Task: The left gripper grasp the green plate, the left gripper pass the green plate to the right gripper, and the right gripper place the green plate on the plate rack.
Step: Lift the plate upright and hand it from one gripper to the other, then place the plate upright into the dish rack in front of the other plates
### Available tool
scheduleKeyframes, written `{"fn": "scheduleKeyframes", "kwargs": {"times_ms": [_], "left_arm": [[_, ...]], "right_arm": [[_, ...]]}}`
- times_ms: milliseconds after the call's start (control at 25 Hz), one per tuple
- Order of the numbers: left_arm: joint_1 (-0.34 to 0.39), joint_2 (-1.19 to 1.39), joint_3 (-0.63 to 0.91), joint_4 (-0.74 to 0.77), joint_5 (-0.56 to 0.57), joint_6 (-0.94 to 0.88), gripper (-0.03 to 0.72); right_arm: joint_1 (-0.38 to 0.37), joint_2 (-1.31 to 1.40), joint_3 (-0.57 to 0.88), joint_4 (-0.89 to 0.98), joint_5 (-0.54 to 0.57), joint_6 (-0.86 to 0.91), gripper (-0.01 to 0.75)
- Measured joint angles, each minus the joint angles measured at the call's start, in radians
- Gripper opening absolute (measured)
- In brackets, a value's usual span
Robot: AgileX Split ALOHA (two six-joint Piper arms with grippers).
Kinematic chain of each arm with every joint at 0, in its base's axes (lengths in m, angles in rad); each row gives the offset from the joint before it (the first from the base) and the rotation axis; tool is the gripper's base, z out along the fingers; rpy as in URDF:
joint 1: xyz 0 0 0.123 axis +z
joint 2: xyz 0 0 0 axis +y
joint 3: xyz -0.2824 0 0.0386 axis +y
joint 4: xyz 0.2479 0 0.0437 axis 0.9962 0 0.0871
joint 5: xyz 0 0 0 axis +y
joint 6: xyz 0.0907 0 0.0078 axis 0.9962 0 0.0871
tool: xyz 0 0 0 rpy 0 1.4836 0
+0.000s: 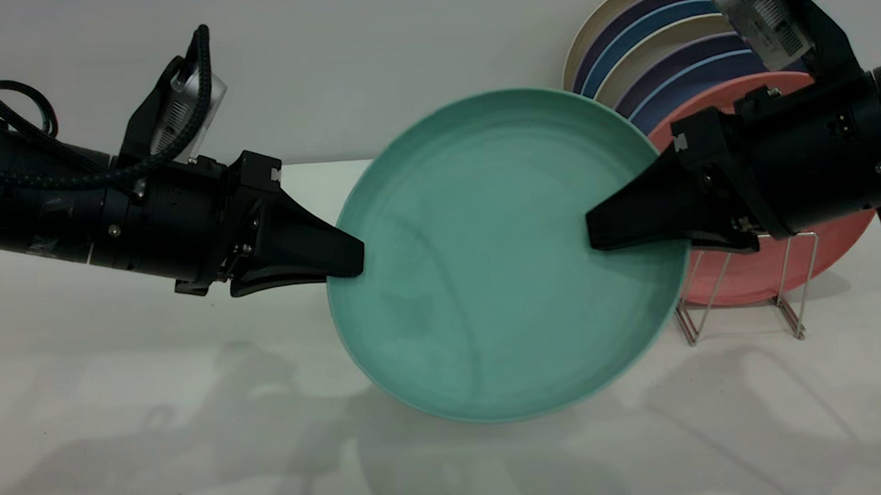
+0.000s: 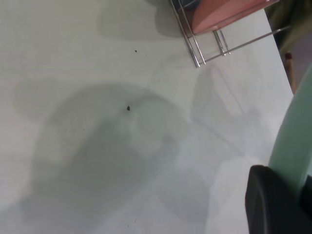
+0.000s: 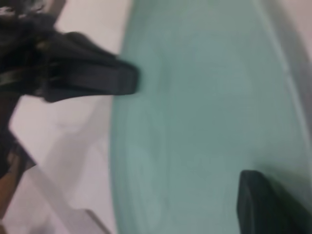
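Green plate (image 1: 486, 260) hangs in the air, face toward the exterior camera, just in front of the plate rack (image 1: 740, 294); left gripper (image 1: 344, 259) pinches its rim on the side away from the rack, right gripper (image 1: 603, 233) is clamped over the rack-side rim. Right gripper is nearer the rack, so the plate goes that way. Its white barcode label (image 1: 761, 10) is unreadable.
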Motion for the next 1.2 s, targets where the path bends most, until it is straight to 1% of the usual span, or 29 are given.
{"fn": "scheduleKeyframes", "kwargs": {"times_ms": [120, 160, 240, 280, 360, 400, 480, 520, 560, 600, 680, 760, 840, 1000, 1120, 1200], "left_arm": [[0.02, -0.001, 0.0, 0.028, 0.008, -0.032, 0.08], [0.033, -0.002, 0.0, 0.043, 0.027, -0.049, 0.113], [0.077, -0.002, 0.0, 0.085, 0.074, -0.087, 0.211], [0.117, -0.002, 0.0, 0.096, 0.071, -0.105, 0.259], [0.213, -0.002, 0.0, 0.104, 0.051, -0.131, 0.39], [0.258, -0.002, 0.0, 0.122, 0.054, -0.141, 0.444], [0.327, -0.002, 0.0, 0.147, 0.095, -0.15, 0.559], [0.36, -0.002, 0.0, 0.16, 0.107, -0.154, 0.601], [0.39, -0.002, 0.0, 0.168, 0.117, -0.158, 0.626], [0.413, -0.002, 0.0, 0.171, 0.125, -0.162, 0.644], [0.459, -0.002, 0.0, 0.183, 0.128, -0.165, 0.652], [0.485, -0.002, 0.0, 0.205, 0.12, -0.172, 0.643], [0.493, -0.002, 0.0, 0.233, 0.094, -0.192, 0.624], [0.492, -0.002, 0.0, 0.29, 0.022, -0.241, 0.59], [0.492, -0.002, 0.0, 0.3, 0.005, -0.261, 0.585], [0.492, -0.002, 0.0, 0.301, 0.003, -0.267, 0.585]], "right_arm": [[-0.004, 0.003, -0.005, -0.022, -0.015, 0.001, 0.089], [-0.012, 0.005, -0.007, -0.034, -0.01, 0.001, 0.086], [-0.04, 0.005, -0.008, -0.059, 0.005, -0.002, 0.082], [-0.062, 0.005, -0.008, -0.086, -0.002, -0.017, 0.082], [-0.122, 0.005, -0.007, -0.125, -0.013, -0.045, 0.082], [-0.144, 0.005, -0.007, -0.137, -0.01, -0.059, 0.082], [-0.185, 0.005, -0.007, -0.156, 0.021, -0.093, 0.082], [-0.201, 0.005, -0.007, -0.17, 0.036, -0.114, 0.082], [-0.212, 0.005, -0.007, -0.181, 0.051, -0.136, 0.082], [-0.221, 0.001, -0.007, -0.193, 0.059, -0.158, 0.082], [-0.227, -0.019, -0.007, -0.219, 0.051, -0.233, 0.082], [-0.228, -0.064, -0.007, -0.253, 0.011, -0.328, 0.082], [-0.228, -0.12, -0.007, -0.289, -0.066, -0.423, 0.082], [-0.228, -0.263, -0.02, -0.43, -0.224, -0.43, 0.082], [-0.228, -0.359, -0.056, -0.557, -0.286, -0.43, 0.082], [-0.228, -0.401, -0.085, -0.638, -0.306, -0.426, 0.082]]}}
